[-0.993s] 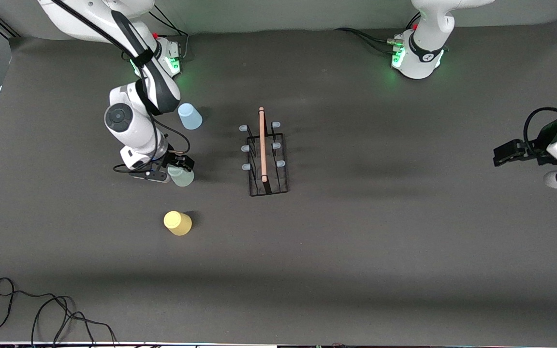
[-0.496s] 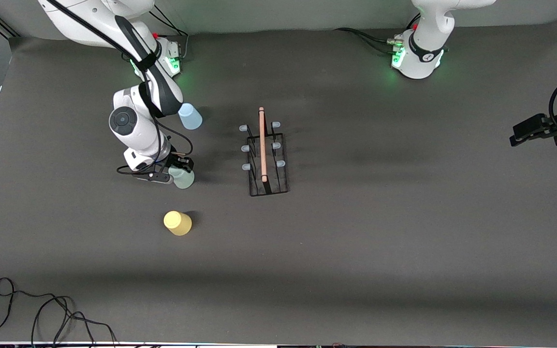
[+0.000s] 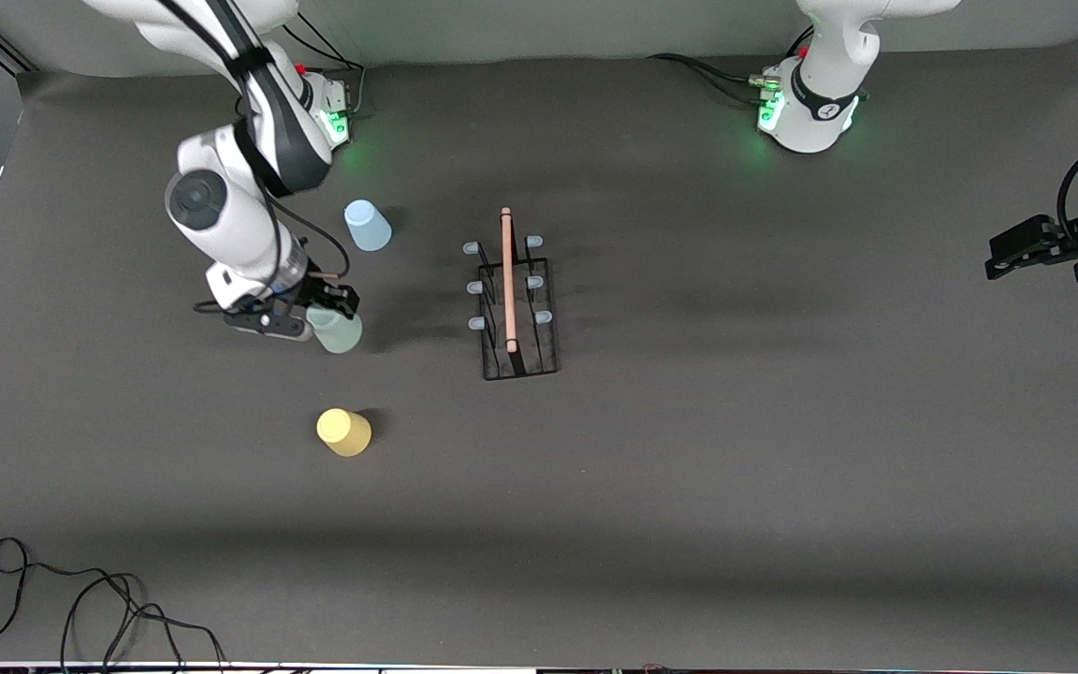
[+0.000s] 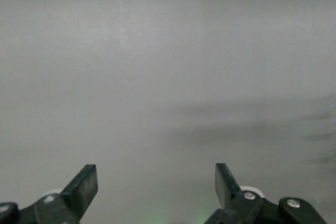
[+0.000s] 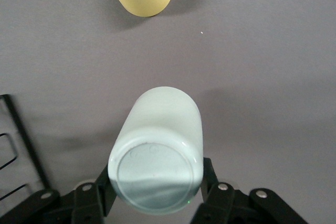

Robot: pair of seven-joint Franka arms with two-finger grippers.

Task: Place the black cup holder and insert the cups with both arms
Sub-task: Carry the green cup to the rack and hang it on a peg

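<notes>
The black cup holder [image 3: 513,304] stands on the table [image 3: 689,468] midway between the two arms' ends, its wooden rod handle [image 3: 507,279] running along the top and its pale-tipped prongs free of cups. Taking that holder as the landmark: the mint cup [image 3: 337,330] is beside it toward the right arm's end, upside down with its flat base up, and the right pincer [image 3: 319,314] is clenched on its sides near that base; the cup has left the table. The blue cup [image 3: 367,226] sits farther from the front camera than the holder's middle, and the yellow cup [image 3: 343,432] nearer, both upside down toward the right arm's end and well apart from the rack. The left pincer [image 3: 1026,251] waits, released, over bare table top at the left arm's end, well apart from the holder. The cups look like thin, light plastic, smooth and a little slippery, likely to flex if squeezed hard; a hold across the tapered wall near the base, as here, seems sound. The holder looks like stiff, light wire and could slide when a cup is pushed on; its rod is the natural place to hold. No brand, label or writing is readable anywhere.
</notes>
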